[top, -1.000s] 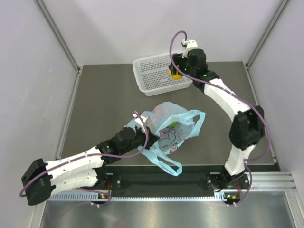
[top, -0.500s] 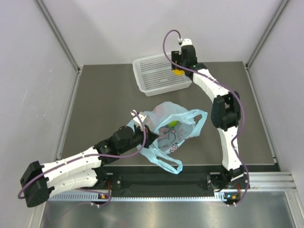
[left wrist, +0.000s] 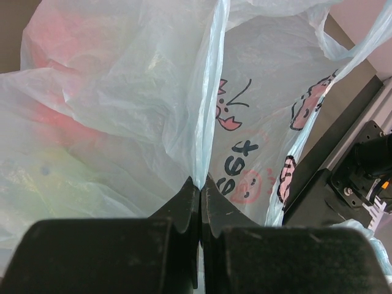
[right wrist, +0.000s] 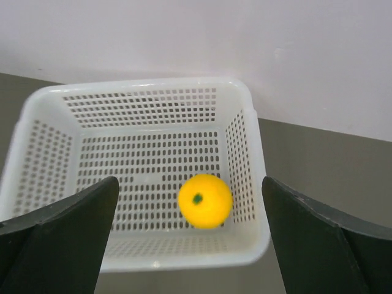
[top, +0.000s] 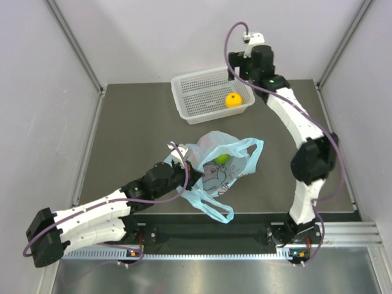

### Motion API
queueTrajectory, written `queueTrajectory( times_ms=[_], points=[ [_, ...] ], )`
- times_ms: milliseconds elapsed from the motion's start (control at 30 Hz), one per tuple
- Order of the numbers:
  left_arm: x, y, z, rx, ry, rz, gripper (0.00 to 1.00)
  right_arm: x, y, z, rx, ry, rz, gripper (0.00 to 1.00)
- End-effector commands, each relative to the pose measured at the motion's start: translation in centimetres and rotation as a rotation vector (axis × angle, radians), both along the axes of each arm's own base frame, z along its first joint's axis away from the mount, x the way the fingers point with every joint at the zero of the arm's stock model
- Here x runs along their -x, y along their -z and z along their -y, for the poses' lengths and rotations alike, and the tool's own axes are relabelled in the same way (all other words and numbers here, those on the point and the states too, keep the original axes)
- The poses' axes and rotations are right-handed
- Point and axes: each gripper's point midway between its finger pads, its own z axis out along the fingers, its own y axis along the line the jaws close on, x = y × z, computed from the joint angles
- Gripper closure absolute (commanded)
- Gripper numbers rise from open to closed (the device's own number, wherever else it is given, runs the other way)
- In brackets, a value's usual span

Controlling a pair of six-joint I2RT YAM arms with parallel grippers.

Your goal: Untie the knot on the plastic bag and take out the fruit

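Left arm [top: 92,217]: we saw white shells and black joints.
Right arm [top: 294,119]: we saw the same white and black.
Cables [top: 226,46]: purple, one looped along each.
Jaws: they were black.

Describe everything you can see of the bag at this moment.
The bag is thin, translucent light-blue crinkly plastic printed with pink-and-black cartoon figures. It lies slumped on the table, mouth open, its two loop handles loose, one trailing toward the arm bases. A green fruit shows inside, and reddish shapes show through the film. The left gripper is shut on a fold of it.
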Motion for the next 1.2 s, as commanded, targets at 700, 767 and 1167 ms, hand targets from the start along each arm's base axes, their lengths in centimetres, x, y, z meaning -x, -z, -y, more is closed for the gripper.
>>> queueTrajectory(
  times_ms=[700,767,1167],
  points=[
    [-4.3,-8.1,-0.9,0.017,-0.186,0.17,1.0,41.7,-1.7,-5.9,-0.261,-0.877,-0.009,1.0],
    [-5.1,-9.2,-1.2,-0.026,-0.205,0.213,1.0,41.2,-0.8,-5.5,-0.258,-0.827,-0.027,1.0],
    [-11.0,-21.7,-3.6,-0.134,-0.348,0.438,1.0,40.2,-7.0,2.8,-0.427,-0.434,0.26,0.94]
  ],
)
